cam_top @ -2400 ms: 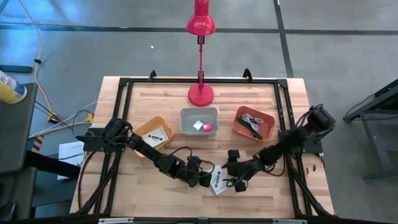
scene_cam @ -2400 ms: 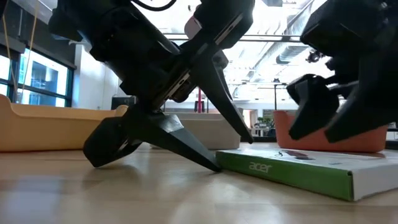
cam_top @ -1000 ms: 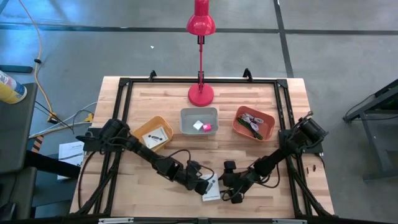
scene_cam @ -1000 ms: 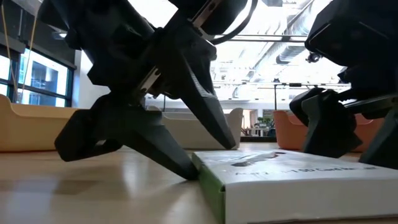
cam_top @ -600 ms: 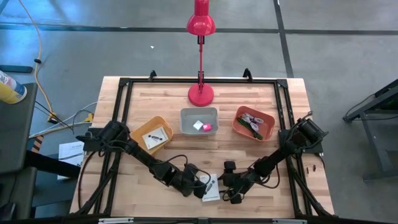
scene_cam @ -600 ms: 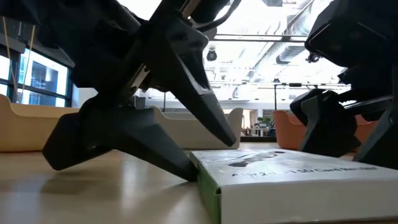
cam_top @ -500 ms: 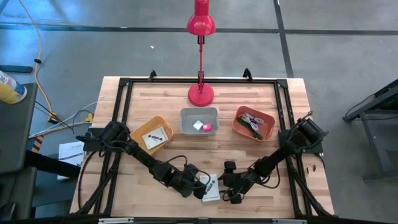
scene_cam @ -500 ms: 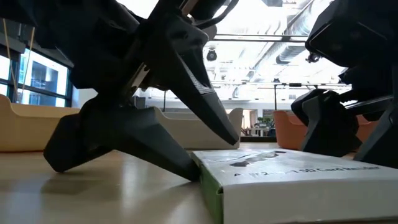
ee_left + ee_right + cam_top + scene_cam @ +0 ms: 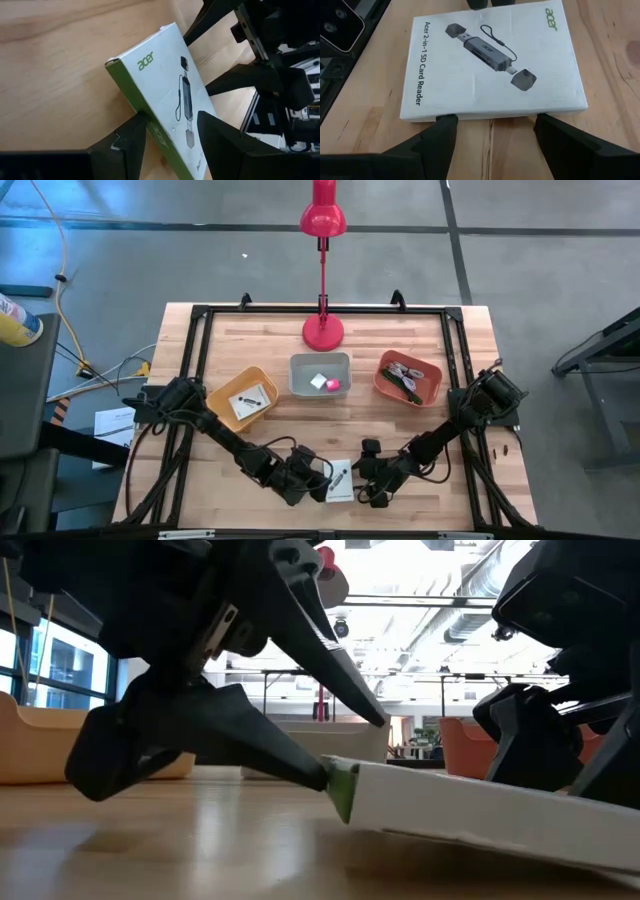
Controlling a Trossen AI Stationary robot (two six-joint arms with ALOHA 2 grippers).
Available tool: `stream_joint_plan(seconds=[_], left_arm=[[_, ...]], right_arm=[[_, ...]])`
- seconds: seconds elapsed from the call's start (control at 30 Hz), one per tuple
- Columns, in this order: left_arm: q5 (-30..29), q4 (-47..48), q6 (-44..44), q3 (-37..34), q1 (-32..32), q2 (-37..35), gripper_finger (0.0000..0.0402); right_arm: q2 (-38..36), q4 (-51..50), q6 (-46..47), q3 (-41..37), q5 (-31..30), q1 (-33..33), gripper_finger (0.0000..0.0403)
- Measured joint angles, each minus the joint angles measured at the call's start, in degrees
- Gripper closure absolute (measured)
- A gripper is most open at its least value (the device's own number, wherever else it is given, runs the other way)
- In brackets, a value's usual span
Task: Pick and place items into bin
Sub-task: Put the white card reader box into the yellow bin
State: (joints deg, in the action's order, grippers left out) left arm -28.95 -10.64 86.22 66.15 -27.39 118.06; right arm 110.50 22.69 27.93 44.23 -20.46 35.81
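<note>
Acer card-reader box (image 9: pixel 492 62) at the surface's (image 9: pixel 400 425) front edge, one end lifted: light, stiff, slick; grip its thin edges. Left hand (image 9: pixel 167 132) touches it; right hand (image 9: pixel 492 127) spread wide.

Grey concrete floor (image 9: pixel 200 260), bright windows (image 9: pixel 70 675)

My claws are black. The box (image 9: pixel 492 62) is white with green edges, green letters and a grey picture. The table (image 9: pixel 330 415) is light brown wood. The lamp (image 9: pixel 323 265) is red. One bin (image 9: pixel 320 375) is grey, one bin (image 9: pixel 242 398) is yellow, one bin (image 9: pixel 408 378) is orange.
</note>
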Motion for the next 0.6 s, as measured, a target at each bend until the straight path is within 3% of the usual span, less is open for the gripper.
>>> stream_joint_plan(seconds=[0.17,0.37,0.6], left_arm=[[-3.63,-2.62,-1.49,-0.27,-0.16,-0.18,0.024],[0.87,-1.43,0.52,-0.47,0.13,-0.28,0.024],[-2.33,-4.53,-1.21,-1.01,-0.03,-0.26,0.024]], right_arm=[[-0.02,-0.21,0.06,-0.02,-0.16,0.0,0.0144],[0.05,0.95,-0.26,-0.15,-0.73,0.0,0.0144],[0.13,2.18,-0.85,-0.17,-1.46,-0.07,0.0144]])
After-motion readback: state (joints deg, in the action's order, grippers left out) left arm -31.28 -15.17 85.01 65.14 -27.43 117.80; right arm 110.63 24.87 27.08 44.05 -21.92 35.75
